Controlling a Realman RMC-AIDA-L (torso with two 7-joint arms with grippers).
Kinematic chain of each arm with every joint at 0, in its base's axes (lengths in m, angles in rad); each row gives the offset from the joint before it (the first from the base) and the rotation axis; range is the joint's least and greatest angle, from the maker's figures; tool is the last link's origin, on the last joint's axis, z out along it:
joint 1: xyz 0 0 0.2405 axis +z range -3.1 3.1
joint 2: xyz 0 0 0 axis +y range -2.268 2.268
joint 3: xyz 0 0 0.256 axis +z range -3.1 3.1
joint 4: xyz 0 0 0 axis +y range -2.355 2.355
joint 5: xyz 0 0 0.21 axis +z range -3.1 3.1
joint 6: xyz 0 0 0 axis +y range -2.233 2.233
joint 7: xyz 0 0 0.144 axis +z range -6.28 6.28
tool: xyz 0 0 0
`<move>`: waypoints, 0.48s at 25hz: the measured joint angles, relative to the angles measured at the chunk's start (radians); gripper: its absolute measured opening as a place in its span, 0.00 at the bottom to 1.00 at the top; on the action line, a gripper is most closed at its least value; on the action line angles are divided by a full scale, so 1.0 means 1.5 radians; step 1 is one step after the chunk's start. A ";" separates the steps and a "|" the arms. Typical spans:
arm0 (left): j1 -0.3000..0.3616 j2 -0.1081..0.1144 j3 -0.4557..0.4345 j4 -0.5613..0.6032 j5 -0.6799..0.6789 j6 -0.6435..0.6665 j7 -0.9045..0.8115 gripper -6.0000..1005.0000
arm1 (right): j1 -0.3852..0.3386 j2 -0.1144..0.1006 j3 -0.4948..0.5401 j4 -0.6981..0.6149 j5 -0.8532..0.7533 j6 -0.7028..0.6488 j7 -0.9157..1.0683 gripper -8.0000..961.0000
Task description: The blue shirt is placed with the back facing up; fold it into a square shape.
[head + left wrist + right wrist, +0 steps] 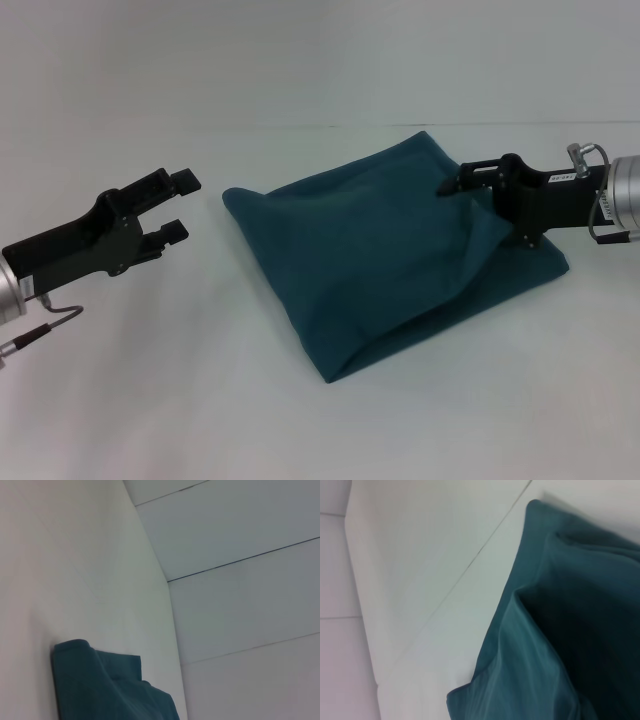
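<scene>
The blue shirt (390, 250) is lying folded into a rough, skewed quadrilateral on the white table (200, 380), centre-right. The left gripper (180, 205) is hovering just beside the shirt's left corner, fingers spread, holding nothing. The right gripper (452, 183) is sitting over the shirt's right edge; it is not pinching fabric yet.

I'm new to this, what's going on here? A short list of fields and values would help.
item: blue shirt, folded into a rough square, still rumpled
surface: white table
left gripper: open, beside the shirt's left corner, apart from it
right gripper: over the shirt's right part; not gripping yet
lettering: small print on the right gripper and arm
</scene>
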 joint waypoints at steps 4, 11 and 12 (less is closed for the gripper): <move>0.000 0.000 0.001 0.000 0.000 -0.001 0.000 0.93 | 0.004 0.002 -0.002 -0.001 0.002 -0.001 -0.007 0.73; -0.001 -0.001 0.001 0.000 0.001 -0.003 0.001 0.93 | 0.005 0.002 -0.008 -0.006 -0.001 -0.005 -0.008 0.41; -0.001 -0.001 0.001 0.000 0.001 -0.003 0.001 0.93 | 0.005 0.002 -0.014 -0.009 -0.002 -0.005 -0.010 0.36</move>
